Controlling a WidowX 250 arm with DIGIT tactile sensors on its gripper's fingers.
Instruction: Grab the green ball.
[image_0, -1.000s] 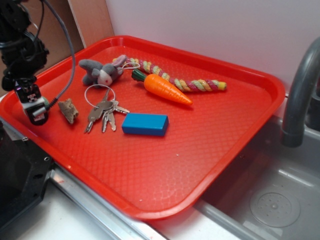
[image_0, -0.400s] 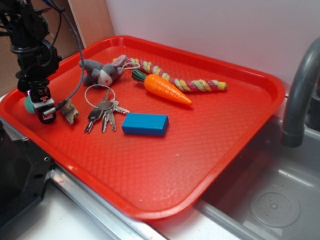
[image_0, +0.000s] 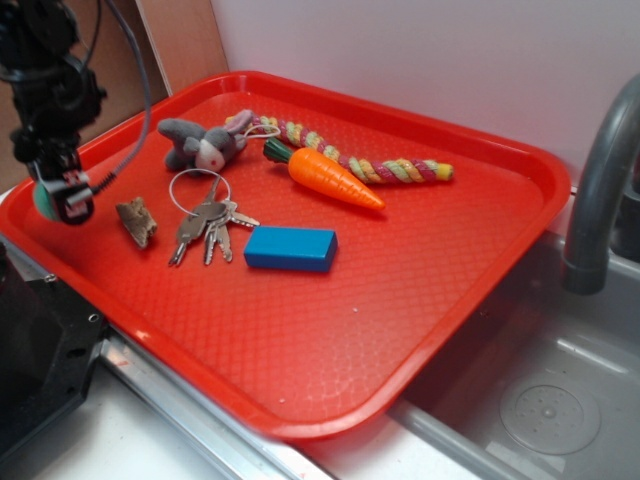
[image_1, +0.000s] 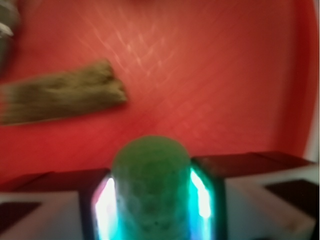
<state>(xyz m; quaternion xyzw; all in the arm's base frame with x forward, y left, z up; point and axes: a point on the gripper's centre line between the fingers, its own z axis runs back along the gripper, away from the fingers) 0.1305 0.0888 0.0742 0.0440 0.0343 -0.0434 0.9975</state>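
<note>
The green ball (image_1: 151, 187) is seen clamped between the fingers of the gripper (image_0: 58, 196), raised above the left corner of the red tray (image_0: 420, 300). The grasp is judged achieved; nothing further appears required

The arm reaches down at the far left of the exterior view, cables trailing from it, with the claw (image_0: 55, 195) pointing downward. In the wrist view the claw (image_1: 151, 200) is clamped on the green ball (image_1: 151, 185), both fingers (image_1: 102, 207) pressed against its sides.
</note>
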